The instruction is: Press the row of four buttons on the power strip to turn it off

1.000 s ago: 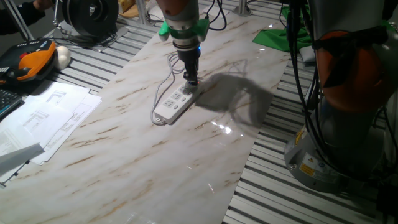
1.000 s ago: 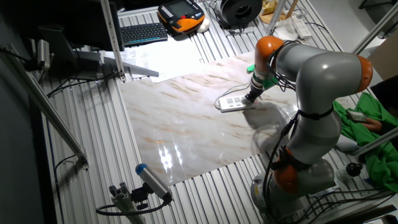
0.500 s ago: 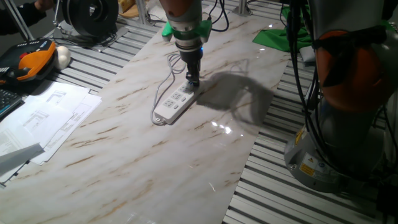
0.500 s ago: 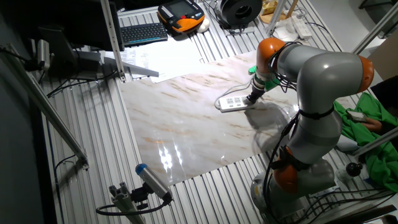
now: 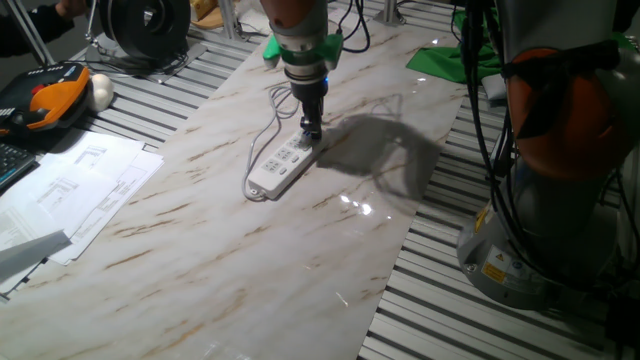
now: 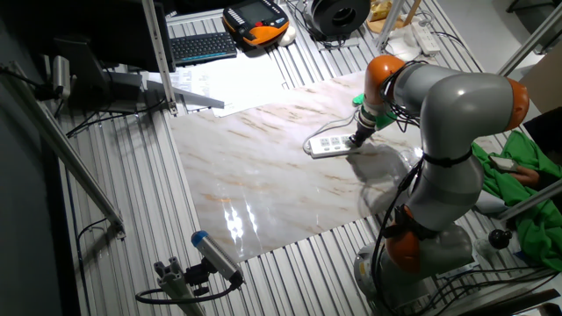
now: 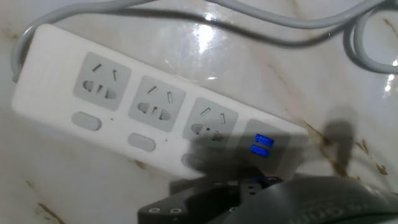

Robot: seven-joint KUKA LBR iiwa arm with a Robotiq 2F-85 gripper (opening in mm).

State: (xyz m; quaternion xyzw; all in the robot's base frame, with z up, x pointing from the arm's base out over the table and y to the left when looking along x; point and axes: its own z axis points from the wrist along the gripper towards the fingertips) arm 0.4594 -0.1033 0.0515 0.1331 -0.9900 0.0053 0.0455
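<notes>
Hand view shows my fingers [image 7: 249, 190], state unclear, at the power strip's [image 7: 124, 118] far end; two visible buttons [image 7: 86, 121] look unlit grey.

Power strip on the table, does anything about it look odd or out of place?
Nothing looks damaged. The power strip lies flat on the table, its cord looped loosely beside it. In the hand view its buttons look grey, not lit, and the gripper stands at one end.
</notes>
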